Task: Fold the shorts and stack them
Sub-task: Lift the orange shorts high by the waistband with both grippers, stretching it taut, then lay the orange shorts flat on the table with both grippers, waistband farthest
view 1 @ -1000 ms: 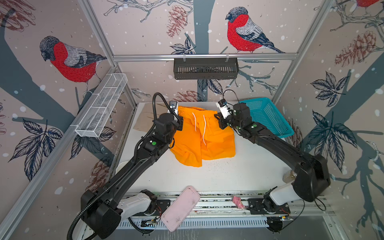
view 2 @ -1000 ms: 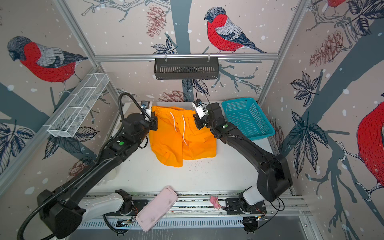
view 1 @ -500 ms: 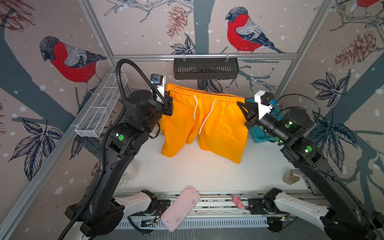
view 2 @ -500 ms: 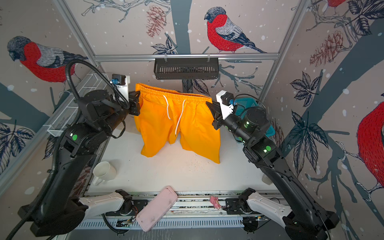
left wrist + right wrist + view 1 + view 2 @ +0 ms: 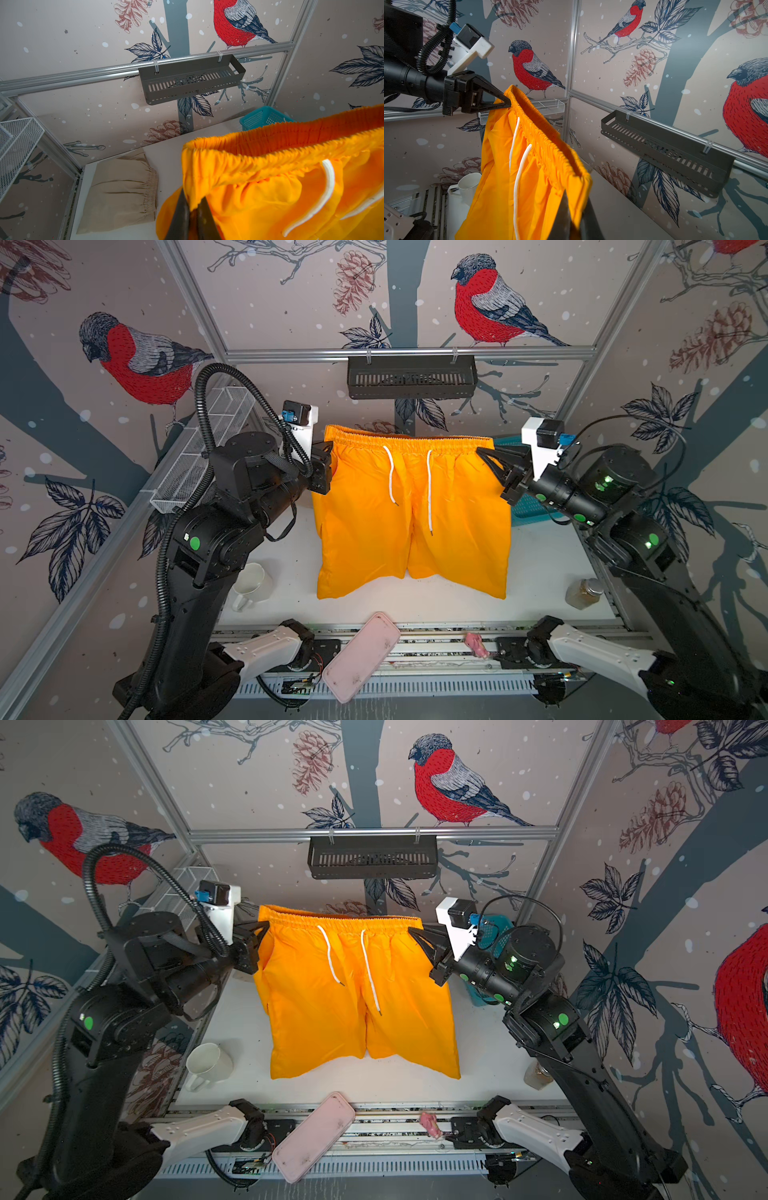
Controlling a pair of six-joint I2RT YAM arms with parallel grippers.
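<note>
Holds the orange shorts (image 5: pixel 411 514) up in the air over the middle of the bench (image 5: pixel 540 572), front side and white cords (image 5: pixel 390 475) plain in both top views, legs hanging straight down with the hems low over the surface (touching or just clear, cannot tell from above). Grips one end of the waistband in the left hand (image 5: pixel 330 448) and the other end in the right hand (image 5: pixel 481 451), each pinched shut on the cloth, nothing else held. Stretches the waistband level, with the long axis running straight from hand to hand and neither arm nearer than its partner. Likely calls next for lowering both corners together and laying the pair flat on the bench ahead of a fold. Hinges on matching height and pull at the two ends, risking a crumpled leg with slack on either side.

Shows, from the left wrist alone, the beige shorts (image 5: pixel 120 191) lying flat and apparently folded near the back wall, on the side of the white wire shelf (image 5: pixel 18 141), well apart from the orange pair and hidden in both top views. Shows there too a corner of the teal basket (image 5: pixel 261 117), reduced to a sliver in both top views. Gives, from the right wrist, an end-on look along the waistband, with little sag between the hands.
</note>
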